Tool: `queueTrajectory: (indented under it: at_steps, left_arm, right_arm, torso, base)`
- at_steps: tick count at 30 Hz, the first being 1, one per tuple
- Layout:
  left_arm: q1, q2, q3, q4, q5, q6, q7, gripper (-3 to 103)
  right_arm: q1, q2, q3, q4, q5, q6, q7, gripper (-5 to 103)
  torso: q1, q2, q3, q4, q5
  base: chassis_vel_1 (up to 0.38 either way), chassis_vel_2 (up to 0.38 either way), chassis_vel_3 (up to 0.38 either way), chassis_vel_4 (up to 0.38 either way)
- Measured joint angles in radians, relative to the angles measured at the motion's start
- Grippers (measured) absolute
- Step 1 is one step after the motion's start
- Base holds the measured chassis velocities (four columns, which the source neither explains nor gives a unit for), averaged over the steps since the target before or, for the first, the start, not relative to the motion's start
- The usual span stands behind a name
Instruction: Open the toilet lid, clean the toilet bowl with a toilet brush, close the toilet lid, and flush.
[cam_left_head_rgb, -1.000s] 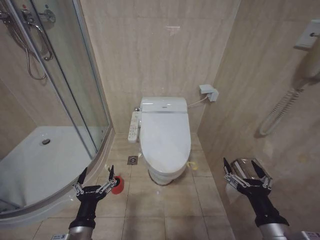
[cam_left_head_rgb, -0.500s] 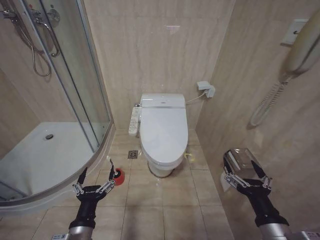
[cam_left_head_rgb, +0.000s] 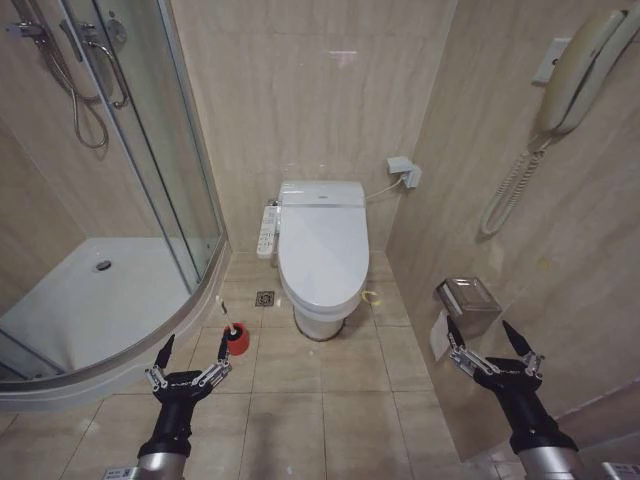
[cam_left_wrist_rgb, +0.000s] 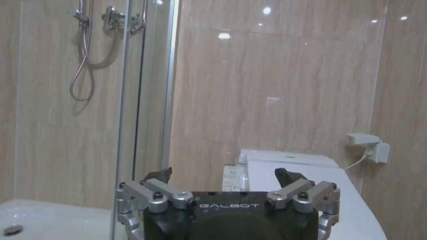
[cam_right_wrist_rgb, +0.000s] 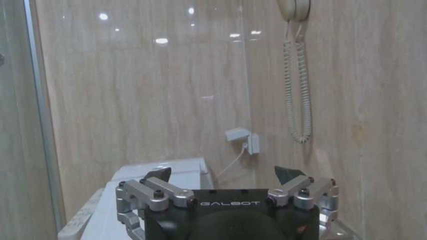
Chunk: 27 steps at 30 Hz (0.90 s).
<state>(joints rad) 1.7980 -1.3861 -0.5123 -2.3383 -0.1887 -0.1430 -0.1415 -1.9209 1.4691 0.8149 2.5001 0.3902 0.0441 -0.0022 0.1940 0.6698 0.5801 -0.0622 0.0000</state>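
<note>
**White toilet with closed lid, both grippers raised and empty**

White glossy plastic marks the toilet lid, which in the head view we see lying shut over the toilet bowl at the far wall, a button panel on the side nearer the shower enclosure. The toilet brush stands with its thin white handle upright in a red holder cup on the tiled floor, between the shower's curved base and the bowl. We find the left gripper low on the left, fingers spread wide and holding nothing, just short of the red cup. The right gripper hangs low on the right, likewise spread wide and empty, near a metal paper holder on the side wall. A wall telephone with a coiled cord hangs higher on that wall.

In the left wrist view we see the left gripper with its fingers well apart, the closed lid beyond it and the shower hose behind glass.

In the right wrist view the right gripper is equally wide, with the toilet ahead of it and the telephone cord on the wall.
</note>
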Motion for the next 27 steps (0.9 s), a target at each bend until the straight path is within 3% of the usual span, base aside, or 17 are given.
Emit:
queueTrajectory:
  at_steps: [27]
  left_arm:
    - [0.0, 0.0, 0.0, 0.0, 0.0, 0.0, 0.0, 100]
  right_arm:
    - [0.0, 0.0, 0.0, 0.0, 0.0, 0.0, 0.0, 100]
  torso:
    - [-0.001, 0.0, 0.0, -0.0002, 0.0]
  base:
    - [-0.005, 0.006, 0.006, -0.004]
